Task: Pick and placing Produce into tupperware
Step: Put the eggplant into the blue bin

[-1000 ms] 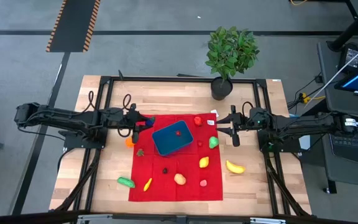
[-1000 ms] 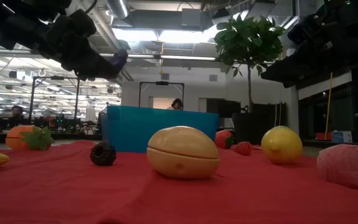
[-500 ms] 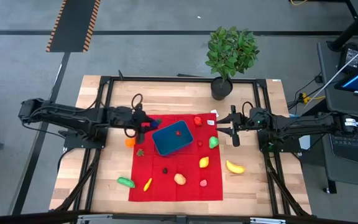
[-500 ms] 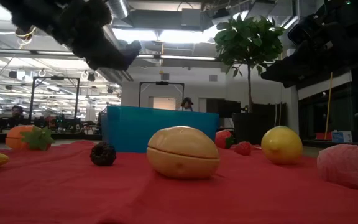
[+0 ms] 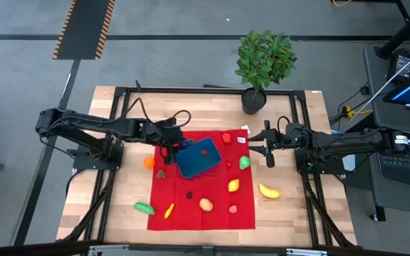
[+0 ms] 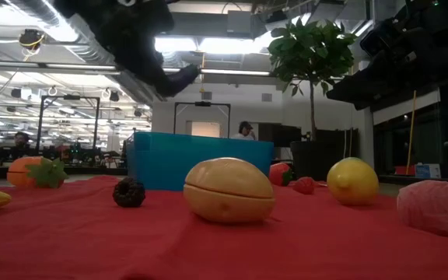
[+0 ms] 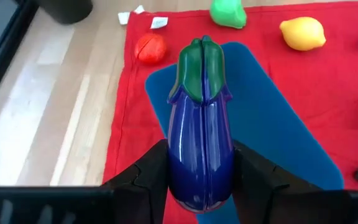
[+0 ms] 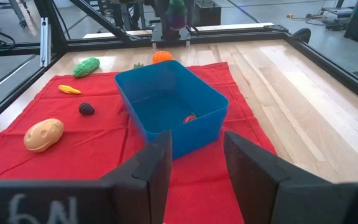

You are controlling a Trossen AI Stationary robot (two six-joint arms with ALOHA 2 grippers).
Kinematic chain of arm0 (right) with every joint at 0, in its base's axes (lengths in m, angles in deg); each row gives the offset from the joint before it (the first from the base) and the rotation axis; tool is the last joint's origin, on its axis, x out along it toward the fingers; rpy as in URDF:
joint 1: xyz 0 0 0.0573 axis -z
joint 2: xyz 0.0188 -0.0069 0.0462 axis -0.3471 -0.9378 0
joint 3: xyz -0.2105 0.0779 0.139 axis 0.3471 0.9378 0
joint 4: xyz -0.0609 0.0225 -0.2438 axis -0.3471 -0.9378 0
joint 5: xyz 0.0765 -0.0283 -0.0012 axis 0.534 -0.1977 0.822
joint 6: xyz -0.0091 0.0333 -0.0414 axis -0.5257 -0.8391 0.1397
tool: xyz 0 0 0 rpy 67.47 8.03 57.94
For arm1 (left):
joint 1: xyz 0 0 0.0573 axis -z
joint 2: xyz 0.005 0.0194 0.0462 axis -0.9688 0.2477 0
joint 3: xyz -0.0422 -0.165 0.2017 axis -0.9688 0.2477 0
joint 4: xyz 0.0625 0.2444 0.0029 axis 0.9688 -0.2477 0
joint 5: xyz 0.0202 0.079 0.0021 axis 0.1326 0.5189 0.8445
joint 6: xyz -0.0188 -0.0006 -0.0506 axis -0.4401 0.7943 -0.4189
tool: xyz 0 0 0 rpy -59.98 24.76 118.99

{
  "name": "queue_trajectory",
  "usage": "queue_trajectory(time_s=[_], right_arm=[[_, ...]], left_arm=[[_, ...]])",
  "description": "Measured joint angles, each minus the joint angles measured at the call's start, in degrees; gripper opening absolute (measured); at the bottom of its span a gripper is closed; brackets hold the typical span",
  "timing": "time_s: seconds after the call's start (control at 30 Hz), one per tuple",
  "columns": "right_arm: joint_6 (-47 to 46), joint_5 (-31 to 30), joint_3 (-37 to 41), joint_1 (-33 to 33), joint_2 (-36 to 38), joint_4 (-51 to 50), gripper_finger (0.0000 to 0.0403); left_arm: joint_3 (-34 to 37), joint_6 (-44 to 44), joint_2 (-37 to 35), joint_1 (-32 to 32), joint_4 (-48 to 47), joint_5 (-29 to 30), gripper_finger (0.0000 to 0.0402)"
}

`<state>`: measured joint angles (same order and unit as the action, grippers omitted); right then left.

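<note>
One eggplant (image 7: 201, 124) is riding clamped in the left hand (image 5: 173, 144), hovering over the blue tupperware's (image 5: 191, 165) left rim; carry step under way, release over the interior likely next. One red piece (image 5: 204, 151) is lying inside. Remaining produce is sitting on the red cloth (image 5: 219, 206) and tabletop (image 5: 127, 192). Right hand (image 5: 266, 146) is waiting just right of the cloth, part-open, holding nothing.

The high view is evenly and brightly lit from overhead; only short soft shadows are cast around the red cloth (image 5: 201, 181). In the low view, glare is produced by ceiling lights above the blue container (image 6: 199, 159), and the arms are reduced to dark silhouettes. Near the cloth's front edge, focus is lost. Glossy highlights are seen on the eggplant (image 7: 200, 134)
</note>
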<state>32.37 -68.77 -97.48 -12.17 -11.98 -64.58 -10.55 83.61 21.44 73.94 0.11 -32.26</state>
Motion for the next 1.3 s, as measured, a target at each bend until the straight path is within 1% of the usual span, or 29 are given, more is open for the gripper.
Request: queue_trajectory(time_s=[0.13,0.23,0.37,0.57,0.77,0.97,1.07,1.3], right_arm=[[0.0,0.0,0.0,0.0,0.0,0.0,0.0149],[-0.1,0.0,0.0,0.0,0.0,0.0,0.0149],[0.0,0.0,0.0,0.0,0.0,0.0,0.0149],[-0.1,0.0,0.0,0.0,0.0,0.0,0.0149],[-0.1,0.0,0.0,0.0,0.0,0.2,0.0149],[-0.2,0.0,0.0,0.0,0.0,0.1,0.0149],[-0.1,0.0,0.0,0.0,0.0,0.0,0.0149],[-0.1,0.0,0.0,0.0,0.0,0.0,0.0149]], left_arm=[[-1.5,2.9,0.6,0.0,-2.4,-2.9,0.0125],[-2.1,3.0,0.6,0.3,-3.7,-4.2,0.0125],[-2.4,3.0,0.6,1.6,-5.2,-4.3,0.0126],[-2.5,1.4,2.8,3.4,-4.7,-4.3,0.0125],[-2.5,-1.5,7.3,3.1,-4.4,-4.3,0.0127],[-2.7,-1.9,10.7,1.6,-4.5,-4.2,0.0125],[-4.7,-1.9,12.2,1.3,-5.5,-4.3,0.0127],[-13.1,-1.7,18.1,1.3,-14.6,-4.1,0.0124]])
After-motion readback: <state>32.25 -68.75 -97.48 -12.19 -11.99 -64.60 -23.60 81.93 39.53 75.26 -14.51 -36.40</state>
